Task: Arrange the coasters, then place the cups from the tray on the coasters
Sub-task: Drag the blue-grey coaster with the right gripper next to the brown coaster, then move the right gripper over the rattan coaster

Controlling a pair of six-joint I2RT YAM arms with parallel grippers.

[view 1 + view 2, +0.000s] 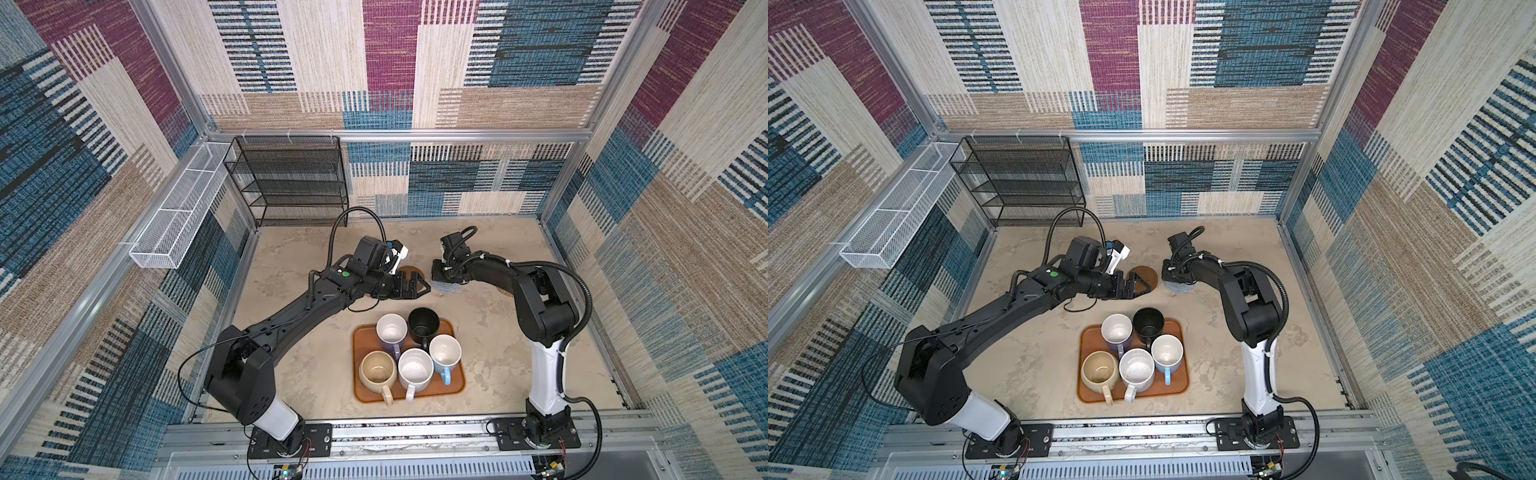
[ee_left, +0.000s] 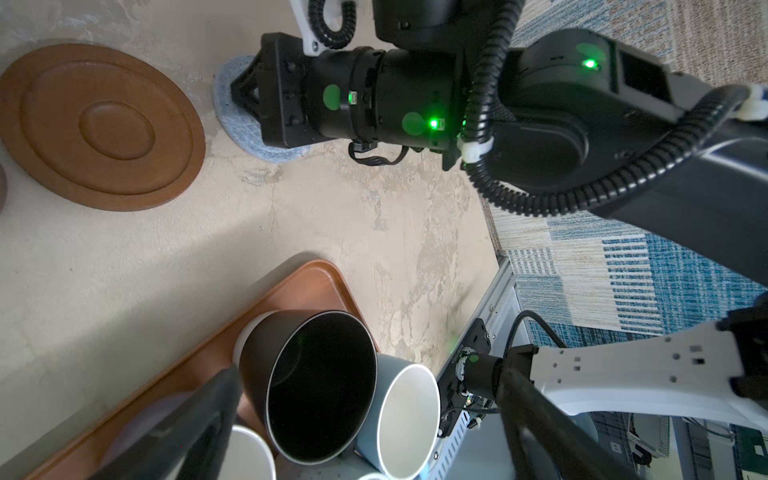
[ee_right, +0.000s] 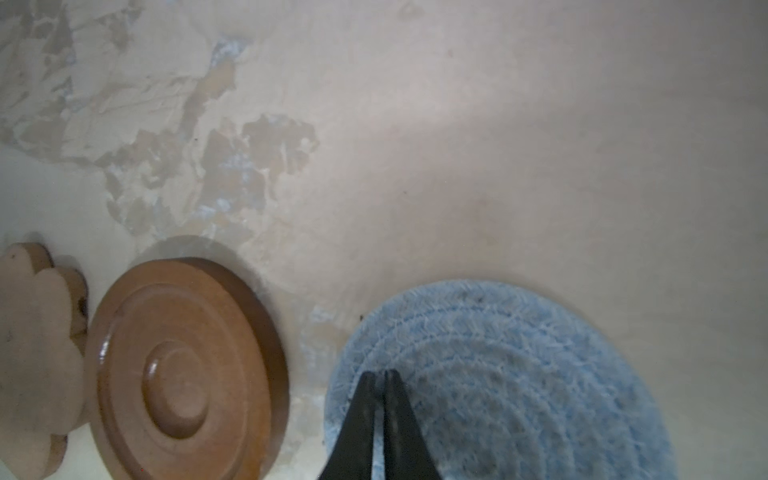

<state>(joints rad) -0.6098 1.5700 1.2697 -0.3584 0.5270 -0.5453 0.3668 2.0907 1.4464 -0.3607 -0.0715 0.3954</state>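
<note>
the right hand [image 3: 379, 374] has its fingers together, tips down on the light blue coaster [image 3: 519, 374], near the rim that faces the dark brown wooden disc [image 3: 178, 374]. the coaster lies flat on the surface [image 3: 457, 145]. i cannot tell whether any weave is pinched between the tips, so this reads as a press-and-slide to set the mat in line. to do it well, press lightly and drag slowly, since a woven mat will likely bunch or pivot under a contact off its middle. stop with a clear gap to the disc so mug handles won't knock.

the disc lies just beside the hand, apart from the blue mat. the cork flower coaster [image 3: 33, 353] sits right against the disc's far side.

the left hand [image 1: 422, 286], fingers wide apart and empty, hovers over the disc close to the right hand, so the slide should go away from it.

well apart from the right hand, back toward the arm bases, the tray [image 1: 453, 386] holds all five cups [image 1: 415, 368], none on a coaster yet.
</note>
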